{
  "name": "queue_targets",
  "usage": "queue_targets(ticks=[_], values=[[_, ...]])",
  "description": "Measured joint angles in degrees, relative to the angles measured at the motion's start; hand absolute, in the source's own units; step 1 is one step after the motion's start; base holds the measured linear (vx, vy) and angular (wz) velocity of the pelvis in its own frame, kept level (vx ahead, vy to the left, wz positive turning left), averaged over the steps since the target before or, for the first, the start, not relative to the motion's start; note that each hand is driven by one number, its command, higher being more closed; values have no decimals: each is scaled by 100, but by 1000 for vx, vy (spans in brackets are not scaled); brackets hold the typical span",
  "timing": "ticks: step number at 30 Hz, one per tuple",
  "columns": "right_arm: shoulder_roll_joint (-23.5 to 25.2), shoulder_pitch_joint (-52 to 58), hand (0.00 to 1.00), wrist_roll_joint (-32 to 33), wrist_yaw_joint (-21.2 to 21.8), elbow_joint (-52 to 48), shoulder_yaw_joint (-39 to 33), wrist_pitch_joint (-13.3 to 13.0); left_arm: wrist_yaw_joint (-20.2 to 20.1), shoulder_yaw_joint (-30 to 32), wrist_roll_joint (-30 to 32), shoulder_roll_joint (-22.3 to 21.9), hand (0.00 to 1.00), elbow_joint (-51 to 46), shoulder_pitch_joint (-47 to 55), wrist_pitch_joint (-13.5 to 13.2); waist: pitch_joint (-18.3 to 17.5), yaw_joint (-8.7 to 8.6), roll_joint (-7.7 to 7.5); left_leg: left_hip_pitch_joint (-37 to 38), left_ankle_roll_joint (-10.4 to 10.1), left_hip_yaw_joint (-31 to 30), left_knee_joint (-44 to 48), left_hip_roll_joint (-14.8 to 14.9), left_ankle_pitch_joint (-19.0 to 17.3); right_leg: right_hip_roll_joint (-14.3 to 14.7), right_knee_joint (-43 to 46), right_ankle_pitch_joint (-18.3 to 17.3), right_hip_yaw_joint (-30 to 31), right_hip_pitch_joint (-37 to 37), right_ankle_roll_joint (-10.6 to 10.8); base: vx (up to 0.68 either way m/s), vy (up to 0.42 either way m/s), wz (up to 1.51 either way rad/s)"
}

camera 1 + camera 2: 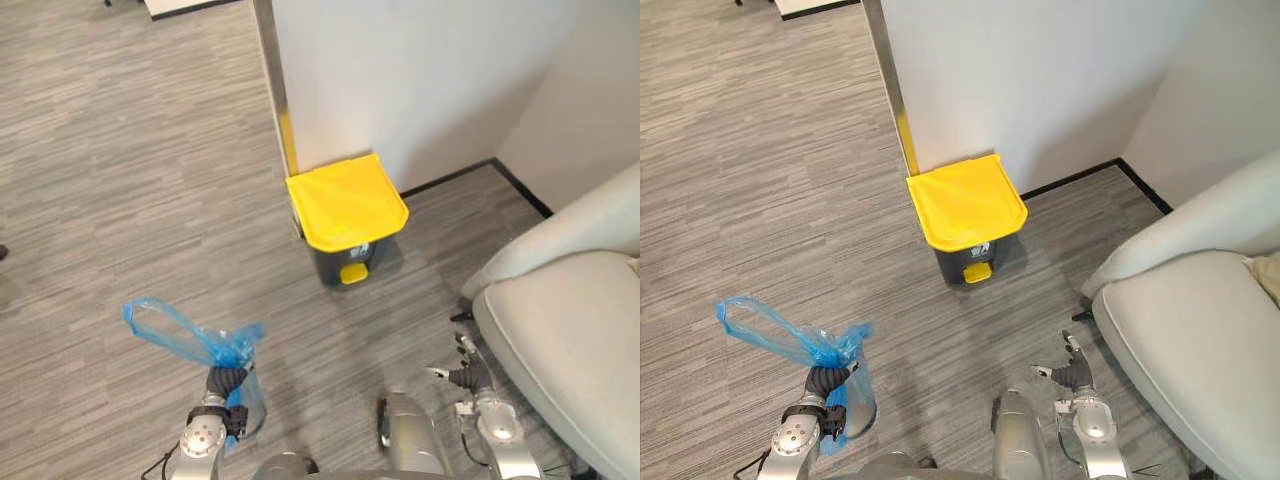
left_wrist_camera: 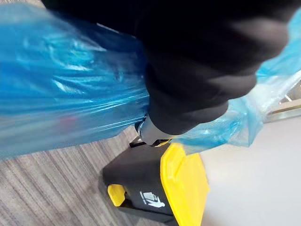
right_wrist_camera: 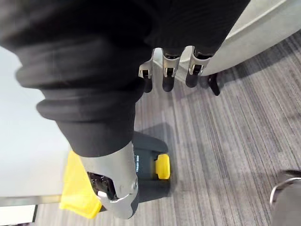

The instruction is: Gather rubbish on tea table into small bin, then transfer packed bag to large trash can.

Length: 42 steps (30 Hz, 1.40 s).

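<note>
A blue plastic bag [image 1: 172, 331] hangs low on my left side, its loose loop sticking out to the left. My left hand [image 1: 226, 382] is shut on the bag's gathered neck, and the bag's body [image 2: 61, 94] hangs below the hand. The large trash can [image 1: 346, 206] stands ahead against the wall, dark-bodied with a shut yellow lid and a yellow pedal [image 1: 352, 273]. My right hand [image 1: 466, 376] hangs at the lower right, open and holding nothing, its fingers [image 3: 169, 75] relaxed. The can [image 3: 149, 160] lies well ahead of both hands.
A light grey armchair [image 1: 570, 330] fills the right side, close to my right hand. A white wall with a metal post [image 1: 275, 80] rises behind the can. Grey wood-pattern floor [image 1: 120, 180] stretches to the left and in front.
</note>
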Motion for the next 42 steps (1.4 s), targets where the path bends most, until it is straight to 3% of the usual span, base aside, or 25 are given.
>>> queue_targets(ticks=[1,2,4,5,7,8,9,10,12,15,17,18,20,21,23,24,25,27,32,42], values=[[-14,94,0,1,-2,-157,13,3,8,12,-4,-156,100,-57,51,-6,42,81,-18,-428,-117,-42,1231,282,513,18,-328,-64,-22,539,-55,593,-191,14],[37,117,0,4,-9,-226,14,8,5,-11,-4,-192,100,-101,87,-8,35,119,7,-609,-108,-19,1731,429,421,65,-495,-82,-59,798,-81,467,-113,-4],[134,158,0,24,-90,-607,-53,4,-8,-141,-3,-270,100,-263,103,-8,41,281,-67,-1364,86,206,2405,661,-169,107,-1043,-104,-55,1524,-115,440,-50,-17],[158,148,0,35,-116,-679,-84,-21,-11,-159,-3,-289,100,-292,87,-8,42,333,-83,-1546,144,290,2283,655,-262,95,-1152,-106,-36,1617,-113,425,18,-29],[197,83,0,67,-147,-644,-103,-86,-20,-178,-2,-296,100,-339,77,-8,48,425,-145,-1896,333,556,853,433,-398,-17,-1250,-298,86,1772,101,288,106,-28],[181,107,0,67,-151,-568,-134,-79,-26,-236,-2,-295,100,-336,100,-7,33,404,-81,-1916,312,545,-93,323,-250,-12,-1202,-428,98,1826,193,322,201,-18],[192,119,0,70,-154,-407,-198,-72,-67,-291,-1,-288,100,-305,155,-10,-45,382,92,-1858,563,499,-1003,276,513,107,-1018,-669,161,1821,332,361,206,-12],[290,59,0,74,-160,-143,-187,-15,-90,-270,-2,-215,100,-168,130,7,-63,361,-137,-1682,523,596,-1121,84,550,-91,-950,-745,316,1824,388,303,162,-12],[320,68,0,71,-158,-73,-208,5,-129,-272,1,-179,100,-150,116,0,-157,328,-355,-1565,663,688,-1362,-259,454,-357,-1013,-815,544,1821,491,287,123,-4],[309,-69,0,54,-161,88,-239,11,-133,-273,2,-145,100,-147,88,6,-150,310,-355,-1276,717,863,-1415,-375,164,-496,-482,-765,755,1705,610,242,125,-28],[330,-138,0,46,-160,193,-221,22,-132,-274,3,-71,100,-148,164,5,-145,295,-318,-769,733,947,-1679,-385,-16,-524,797,-572,841,1309,969,177,99,-30],[343,-128,0,46,-160,223,-222,21,-129,-273,3,-38,100,-148,177,8,-160,249,-317,-675,739,943,-1760,-396,-37,-541,968,-631,824,1207,909,202,61,-3],[339,-120,0,41,-164,277,-223,24,-122,-234,4,104,100,-101,189,11,-201,152,-358,-516,691,934,-1929,-375,-2,-537,937,-899,520,702,507,209,1,14],[335,-116,0,41,-168,277,-223,24,-120,-219,4,135,100,-70,180,11,-197,126,-344,-493,684,928,-1922,-358,2,-487,783,-899,500,605,468,216,-62,29],[338,-92,0,21,-171,280,-225,24,-108,-198,3,261,100,27,164,11,-225,51,-416,-459,661,831,-1870,-418,-5,-335,-320,-417,504,509,300,241,-96,38],[252,-88,0,11,-175,365,-247,22,-110,-167,6,220,100,133,146,24,-239,10,-291,-396,566,678,-1866,-425,-65,-248,-565,-47,494,633,366,306,-90,17],[180,-88,0,9,-174,440,-243,26,-109,-131,7,179,100,96,200,8,-309,86,-142,-334,556,695,-1909,-267,-67,-171,-747,3,513,762,307,295,-91,2],[182,-99,0,10,-175,440,-245,25,-106,-91,7,152,100,85,196,3,-351,130,-71,-215,535,694,-2030,-243,-55,-78,-928,9,514,891,300,238,-83,-17],[181,-83,0,10,-178,456,-440,25,-120,-106,57,102,100,86,169,-1,-370,110,-52,65,427,680,-2384,-197,12,27,-1486,152,493,1266,307,109,-12,-5],[241,-98,0,12,-300,679,-606,27,-117,-135,55,107,100,105,160,-1,-441,156,-144,86,428,687,-2339,-420,13,-166,-2350,719,531,1647,486,-1,82,-6]])
